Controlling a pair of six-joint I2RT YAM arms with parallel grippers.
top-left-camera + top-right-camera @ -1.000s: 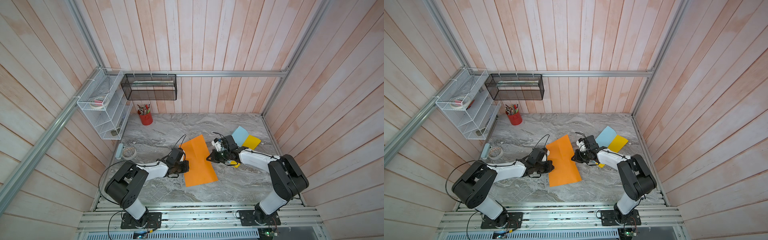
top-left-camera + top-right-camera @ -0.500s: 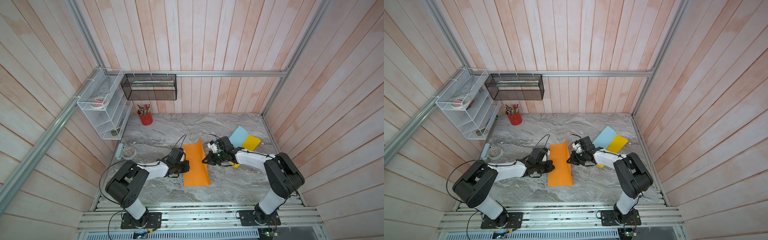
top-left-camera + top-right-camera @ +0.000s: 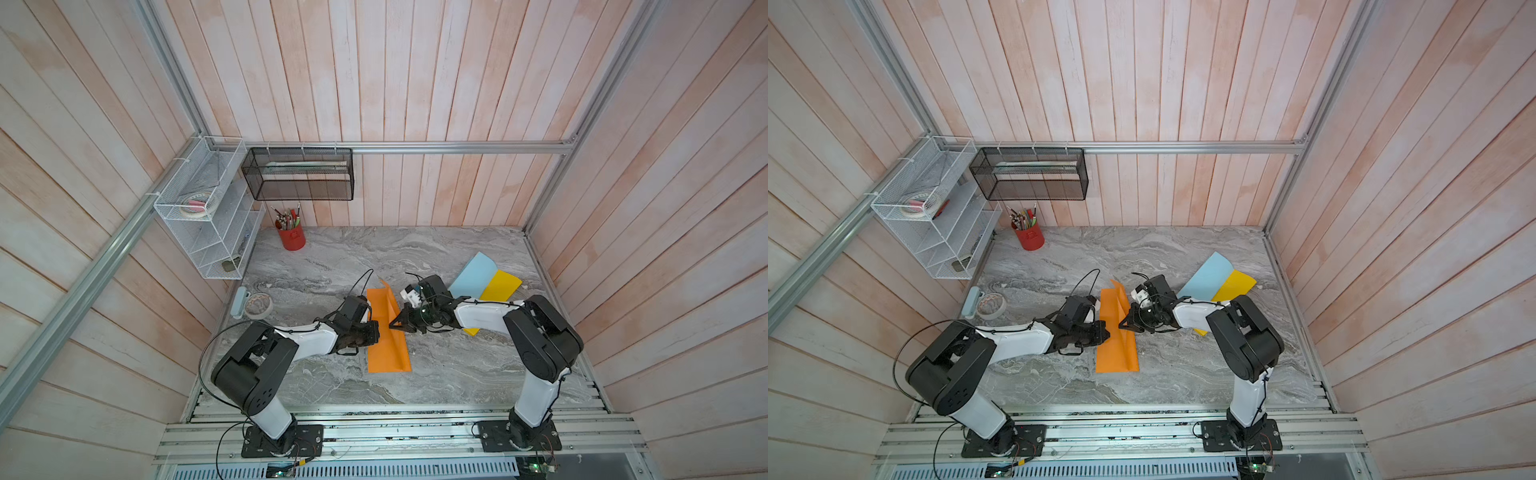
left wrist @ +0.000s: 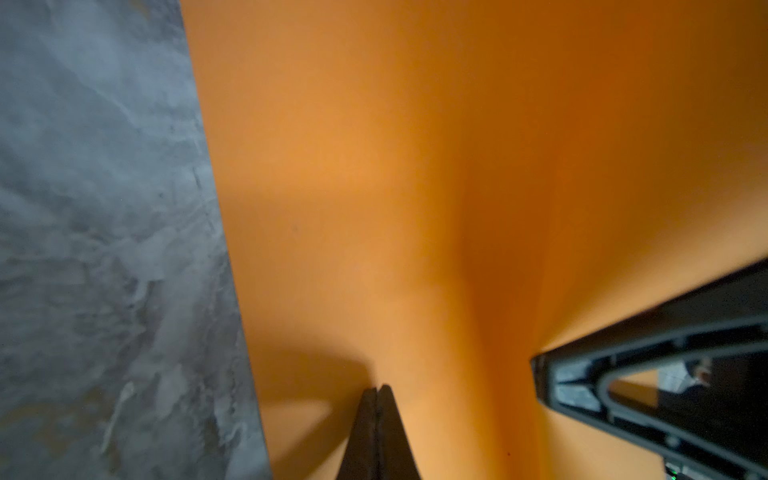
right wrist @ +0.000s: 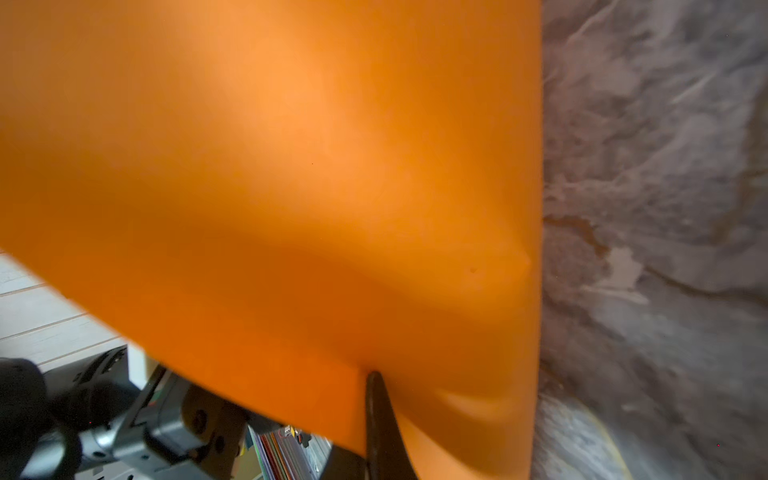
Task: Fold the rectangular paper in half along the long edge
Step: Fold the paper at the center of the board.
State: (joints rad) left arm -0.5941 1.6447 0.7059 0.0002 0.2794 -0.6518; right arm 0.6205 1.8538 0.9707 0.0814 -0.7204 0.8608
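While shut with tips together, pressing as the left hand (image 4: 376,390) onto the orange paper (image 3: 388,353) just inside the long edge nearest it. Closed likewise as the right hand (image 3: 392,326), pinching the opposite long edge and holding that half raised, curled over toward the left hand. Between the two hands, lying part-folded on the grey counter (image 3: 457,374). Behind the right hand, blue sheet (image 3: 473,276) touching yellow sheet (image 3: 500,286); far beyond the left hand, red pen cup (image 3: 292,239).

paper (image 3: 388,353) on table (image 3: 457,374), pen cup (image 3: 292,237) behind
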